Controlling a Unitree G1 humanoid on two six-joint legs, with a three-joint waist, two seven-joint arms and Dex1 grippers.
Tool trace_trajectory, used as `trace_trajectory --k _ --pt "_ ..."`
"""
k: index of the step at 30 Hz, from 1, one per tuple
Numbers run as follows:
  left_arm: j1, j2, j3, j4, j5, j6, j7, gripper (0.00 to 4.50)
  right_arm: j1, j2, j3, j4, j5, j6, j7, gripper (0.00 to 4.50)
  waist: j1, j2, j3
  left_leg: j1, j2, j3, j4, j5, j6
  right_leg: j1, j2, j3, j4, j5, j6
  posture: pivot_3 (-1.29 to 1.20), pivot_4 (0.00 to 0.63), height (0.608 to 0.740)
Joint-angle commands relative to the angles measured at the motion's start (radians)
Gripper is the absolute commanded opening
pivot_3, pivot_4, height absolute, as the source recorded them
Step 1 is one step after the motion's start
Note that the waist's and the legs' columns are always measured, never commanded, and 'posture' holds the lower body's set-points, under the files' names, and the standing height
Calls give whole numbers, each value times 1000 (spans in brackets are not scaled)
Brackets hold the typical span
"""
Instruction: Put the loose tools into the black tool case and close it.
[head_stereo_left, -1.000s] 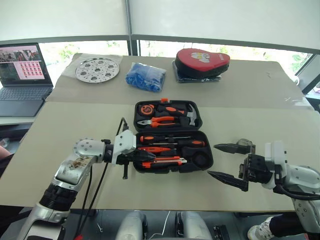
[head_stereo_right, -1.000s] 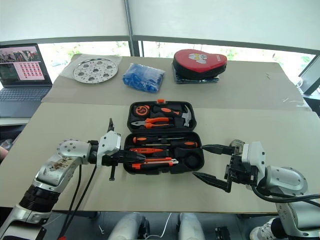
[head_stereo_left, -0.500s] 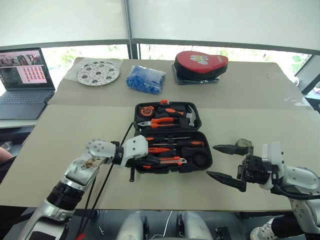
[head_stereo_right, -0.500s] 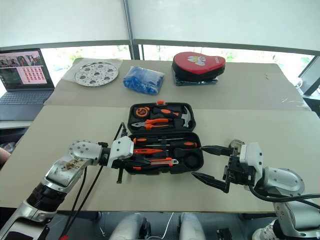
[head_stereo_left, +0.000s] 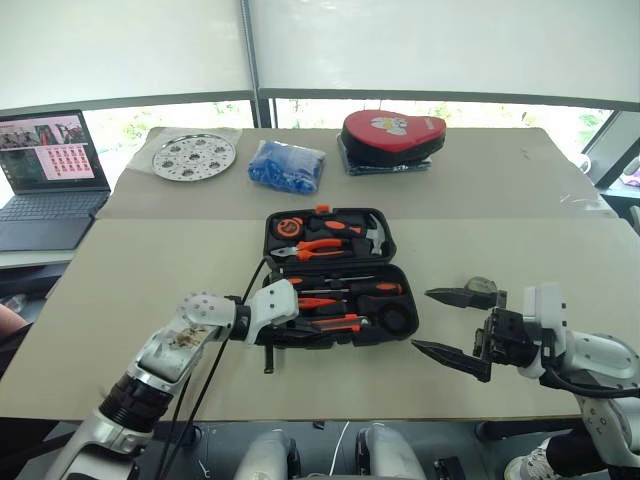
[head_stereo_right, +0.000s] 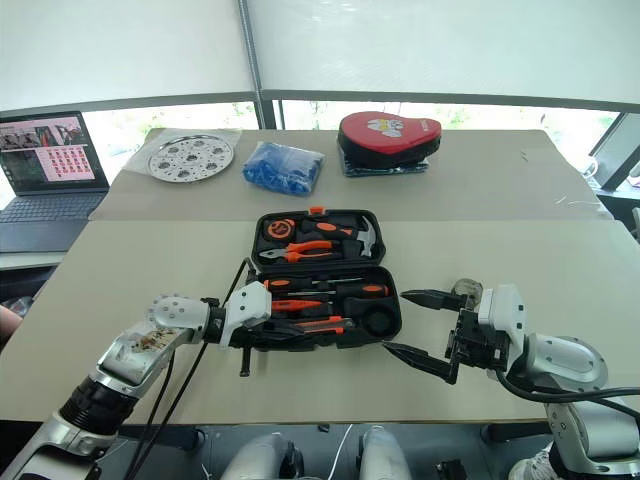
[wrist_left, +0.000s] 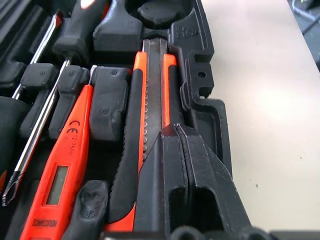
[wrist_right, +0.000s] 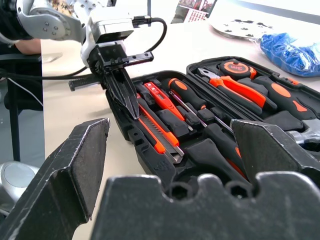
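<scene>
Tool case (head_stereo_left: 335, 275): black, open, centre of the head view, tools lying in its slots.
Knife (wrist_left: 150, 125): orange-black, seated in the near slot.
Left gripper (wrist_left: 182, 165): fingers together, tips pressing on the knife's end.
Right gripper (head_stereo_left: 452, 322): jaws wide, empty, right of the case.
Tape roll (head_stereo_left: 483, 288): small, grey, on the table by the upper right finger, partly hidden.
Step judged: seating tools. Next: fetch the roll, then close the lid.
Latch: hard to make out.
</scene>
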Motion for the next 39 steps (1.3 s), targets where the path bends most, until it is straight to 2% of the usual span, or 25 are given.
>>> trace_trajectory --k 1,6,9,20,25,29,32,34,39 --pt "34 8 12 97 25 -62 9 61 -9 6 -15 -13 4 -22 -2 4500 -1 0 0 0 0 0 0 0 0 0 0 0 0 0 0 0 150 740" --pt "14 -32 115 83 -78 -126 -9 61 -10 8 -15 -10 7 -20 4 4500 -7 -1 1 -2 0 0 0 0 0 -3 1 0 0 0 -1 0 150 740" --pt "-1 -42 130 87 -99 -131 -20 61 -12 10 -15 -9 10 -18 5 4500 -8 -4 4 -3 0 0 -1 0 0 -4 1 0 0 0 -1 0 150 740" --pt "-24 -17 -16 123 39 -106 -46 61 -13 11 -16 1 -4 -19 8 4500 -8 -6 5 -4 0 0 -2 -1 1 -3 0 0 -3 -1 1 0 150 740" --pt "-52 -13 -71 114 98 61 10 61 -22 8 -19 5 -9 -11 -2 4500 -7 -6 5 -3 0 0 -2 -1 1 -2 0 0 -3 -1 1 0 150 740" --pt "-44 -24 -29 79 34 110 30 61 -10 0 -44 2 2 3 -14 4500 -4 -6 5 -2 0 0 -2 -1 1 -2 0 0 -3 -1 1 0 150 740" --pt "9 -81 165 6 -157 -40 1 760 48 -3 -134 2 32 12 -33 4500 -5 -7 6 -3 0 0 -2 -1 1 -2 -1 0 -3 -1 1 0 150 740" --pt "41 -85 295 -29 -276 -91 -40 1544 95 7 -203 25 30 -14 -42 4500 -6 -10 11 -5 1 0 -2 -1 1 -5 -2 0 -2 -1 1 0 150 740" --pt "122 7 493 -36 -431 -135 -166 3325 233 35 -335 144 -41 -128 -21 4500 -7 -12 13 -7 2 -1 -3 1 -3 -6 -2 -2 -2 -2 0 0 150 740"
